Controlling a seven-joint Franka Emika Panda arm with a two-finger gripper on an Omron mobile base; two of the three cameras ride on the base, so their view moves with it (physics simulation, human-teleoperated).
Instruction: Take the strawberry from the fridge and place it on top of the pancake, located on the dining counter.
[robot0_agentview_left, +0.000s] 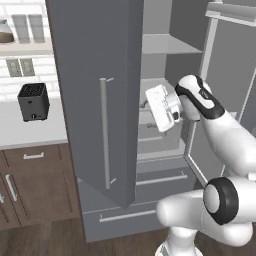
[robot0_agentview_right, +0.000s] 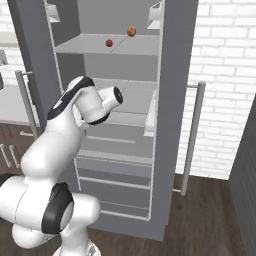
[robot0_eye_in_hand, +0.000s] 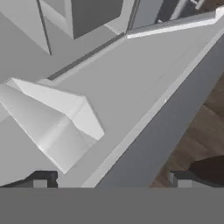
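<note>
The grey fridge (robot0_agentview_right: 170, 100) stands with both doors open, showing pale shelves. The strawberry (robot0_agentview_right: 109, 43), tiny and dark red, lies on an upper shelf, with the orange round fruit (robot0_agentview_right: 131, 31) a little behind it to the right. My gripper (robot0_agentview_left: 146, 103) reaches into the fridge at a lower shelf, well below the strawberry. In the hand view my gripper (robot0_eye_in_hand: 111, 180) is open with nothing between its fingertips (robot0_eye_in_hand: 41, 180), looking at a tilted angle along the pale inner face of a fridge door and its white bin (robot0_eye_in_hand: 61, 127). The pancake and dining counter are out of view.
The open left door (robot0_agentview_left: 95, 75) with its bar handle (robot0_agentview_left: 103, 135) stands close on my left. The right door's handle (robot0_agentview_right: 192, 135) hangs before a white brick wall. Two drawers (robot0_agentview_right: 115, 185) sit below. A black toaster (robot0_agentview_left: 33, 101) rests on the wall counter over brown cabinets (robot0_agentview_left: 35, 185).
</note>
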